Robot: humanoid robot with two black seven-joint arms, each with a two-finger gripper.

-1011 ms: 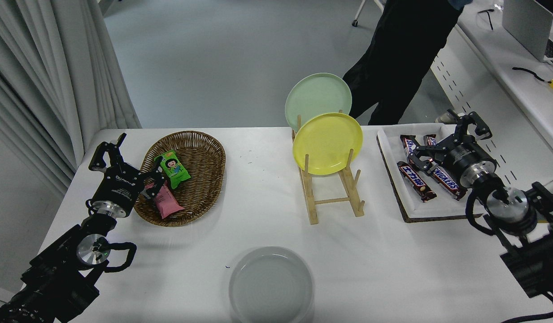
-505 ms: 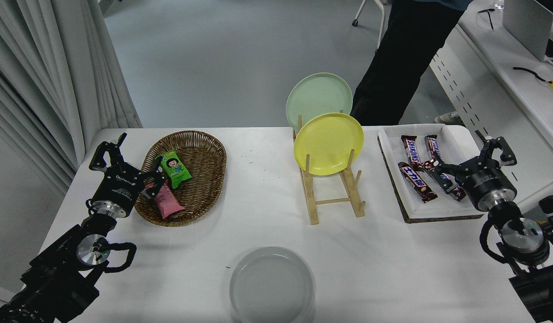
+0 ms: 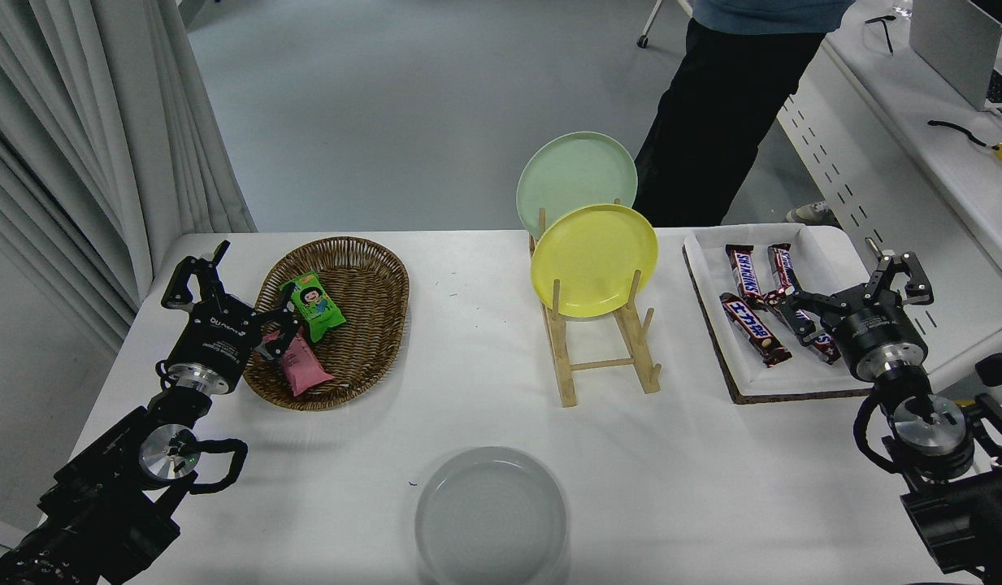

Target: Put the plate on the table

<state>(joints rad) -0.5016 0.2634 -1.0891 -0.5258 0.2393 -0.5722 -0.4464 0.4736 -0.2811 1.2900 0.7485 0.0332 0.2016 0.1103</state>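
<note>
— Head view first: where is the grey plate (image 3: 491, 513)?

— It lies flat on the white table (image 3: 468, 357), at the near edge, well apart from both of my grippers. Nothing touches it.

— So your part is finished?

— I judge it so. The plate rests on the tabletop and I hold nothing. My right gripper (image 3: 854, 283) hangs over the right end of the tray of chocolate bars (image 3: 716, 325), fingers spread wide and empty. My left gripper (image 3: 224, 288) sits parked at the wicker basket's (image 3: 362, 268) left rim, fingers apart, gripping nothing.

— And the rack?

— The wooden rack (image 3: 602, 349) holds the yellow plate (image 3: 594, 258) and the mint green plate (image 3: 575, 172) upright; its front slots are bare. Nothing seems left for me except pulling the right arm clear.
</note>
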